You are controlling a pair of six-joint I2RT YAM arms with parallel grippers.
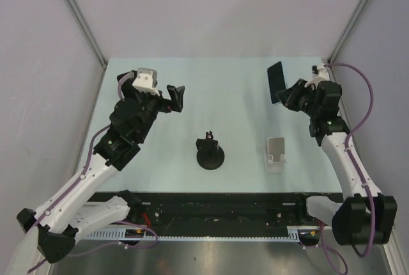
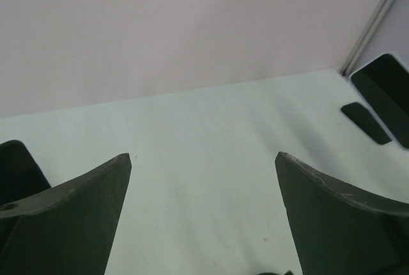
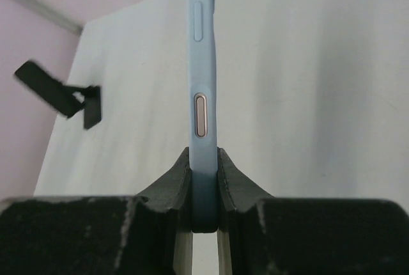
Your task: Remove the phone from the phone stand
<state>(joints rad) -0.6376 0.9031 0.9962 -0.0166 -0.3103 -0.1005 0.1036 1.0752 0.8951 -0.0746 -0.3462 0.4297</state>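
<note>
Phone (image 3: pixel 203 64) edgewise in right claw (image 3: pixel 204 169)

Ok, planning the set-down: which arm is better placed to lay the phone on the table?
Right. The right gripper is shut on the phone, held clear of the black stand and the silver stand; the left gripper is open and empty.

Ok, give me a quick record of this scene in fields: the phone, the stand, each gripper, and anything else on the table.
phone: held in the right gripper, far right, apart from the stand
phone stand: silver, empty, on the table, near right
right gripper: shut on the phone, fingers clamping its two faces
left gripper: open, holding nothing, over the far left
other: black round-based object, centre front
task state: phone already off the stand
</note>
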